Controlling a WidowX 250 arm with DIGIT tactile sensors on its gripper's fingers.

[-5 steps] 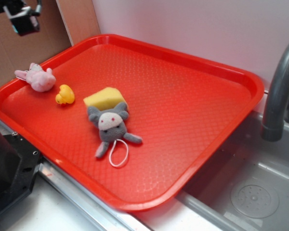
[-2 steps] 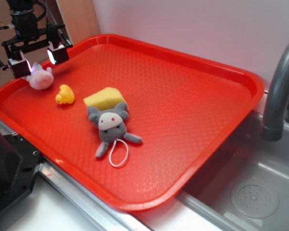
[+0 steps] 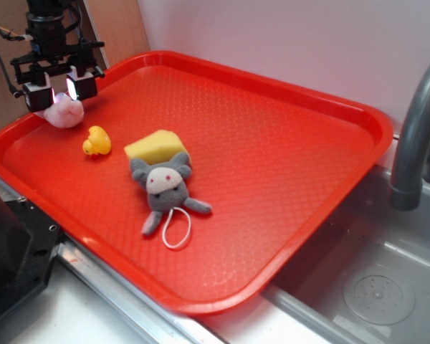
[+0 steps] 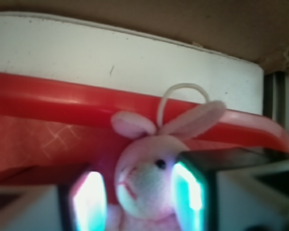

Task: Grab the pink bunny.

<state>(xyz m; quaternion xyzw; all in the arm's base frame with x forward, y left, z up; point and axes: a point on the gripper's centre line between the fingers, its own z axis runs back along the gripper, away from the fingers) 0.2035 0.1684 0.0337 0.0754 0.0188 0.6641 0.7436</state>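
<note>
The pink bunny [image 3: 64,113] lies at the far left edge of the red tray [image 3: 272,158], close against the rim. My gripper [image 3: 59,92] hangs straight over it, open, one finger on each side of its head. In the wrist view the pink bunny [image 4: 147,178] faces the camera, ears and a white loop pointing at the tray rim [image 4: 62,98]. It fills most of the gap of my gripper [image 4: 140,197]. The right finger pad [image 4: 190,192] is against its cheek, while the left pad [image 4: 89,199] stands slightly off it.
A yellow rubber duck [image 3: 96,140] sits just right of the bunny. Further right are a yellow sponge [image 3: 156,146] and a grey plush mouse [image 3: 165,188]. A grey faucet [image 3: 416,136] and sink [image 3: 373,287] are at the right, a brown board [image 3: 118,29] behind.
The gripper came in from the upper left and dropped down over the bunny; its fingers now straddle the bunny's head. The bunny has shifted slightly; the other toys have not moved.
</note>
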